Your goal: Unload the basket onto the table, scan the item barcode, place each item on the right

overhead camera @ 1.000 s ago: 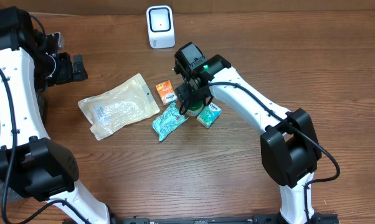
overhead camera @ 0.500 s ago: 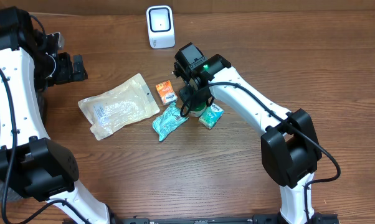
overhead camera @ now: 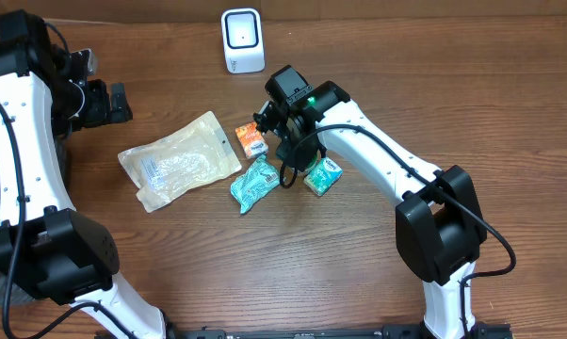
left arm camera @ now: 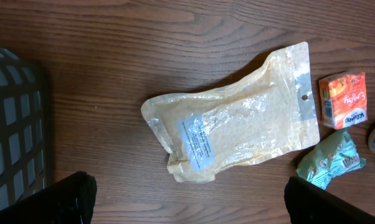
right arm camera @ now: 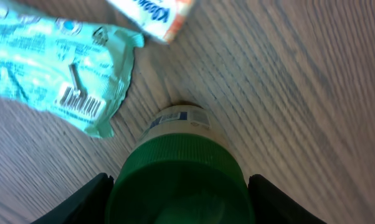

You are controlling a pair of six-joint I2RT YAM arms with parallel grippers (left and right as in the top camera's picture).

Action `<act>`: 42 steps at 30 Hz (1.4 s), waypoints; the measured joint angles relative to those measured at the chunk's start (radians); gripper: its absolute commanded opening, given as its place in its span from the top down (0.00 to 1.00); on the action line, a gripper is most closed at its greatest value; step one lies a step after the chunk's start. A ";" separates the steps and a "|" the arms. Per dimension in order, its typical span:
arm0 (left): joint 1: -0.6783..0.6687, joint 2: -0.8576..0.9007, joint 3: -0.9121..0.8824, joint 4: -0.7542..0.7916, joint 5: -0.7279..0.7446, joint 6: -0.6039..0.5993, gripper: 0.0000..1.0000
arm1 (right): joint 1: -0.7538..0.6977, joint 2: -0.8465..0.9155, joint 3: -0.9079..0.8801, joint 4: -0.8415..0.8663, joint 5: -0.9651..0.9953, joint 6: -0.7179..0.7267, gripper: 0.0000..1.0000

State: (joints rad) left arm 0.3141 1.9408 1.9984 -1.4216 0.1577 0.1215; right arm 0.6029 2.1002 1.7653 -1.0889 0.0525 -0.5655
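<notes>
Right end effector (right arm camera: 178, 199): closed on the bottle (right arm camera: 175, 165).
Next: I open the gripper and leave the bottle standing on the table.

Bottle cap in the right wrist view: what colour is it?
The cap is green, clearest in right wrist view.

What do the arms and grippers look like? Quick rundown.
Left arm and right arm match: white rounded shells, black joint housings, a thin black cable along each. Left gripper and right gripper are black, two-fingered; a green light glows behind the right one.
</notes>
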 measured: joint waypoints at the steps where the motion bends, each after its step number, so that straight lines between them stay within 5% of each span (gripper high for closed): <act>1: 0.000 0.000 0.000 0.000 0.000 0.000 0.00 | 0.000 0.000 0.000 -0.001 0.000 -0.024 0.39; 10: 0.000 0.000 0.000 0.000 0.000 0.000 0.00 | 0.000 -0.001 0.004 -0.029 0.013 -0.087 0.25; 14: 0.000 0.000 0.000 0.000 0.000 0.000 0.00 | -0.001 -0.001 0.063 -0.075 0.014 -0.021 0.00; 23: 0.000 0.000 0.000 0.000 0.000 0.000 0.00 | -0.001 -0.024 0.298 -0.274 0.014 0.346 0.00; 36: 0.000 0.000 0.000 0.000 0.000 0.000 0.00 | -0.087 -0.034 0.311 -0.343 -0.023 0.879 0.00; 42: 0.000 0.000 0.000 0.000 0.000 0.000 0.01 | -0.110 -0.019 0.303 -0.307 -0.024 0.998 0.04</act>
State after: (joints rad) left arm 0.3141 1.9408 1.9984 -1.4216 0.1581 0.1215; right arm 0.4931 2.0815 2.0678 -1.3956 0.0284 0.4328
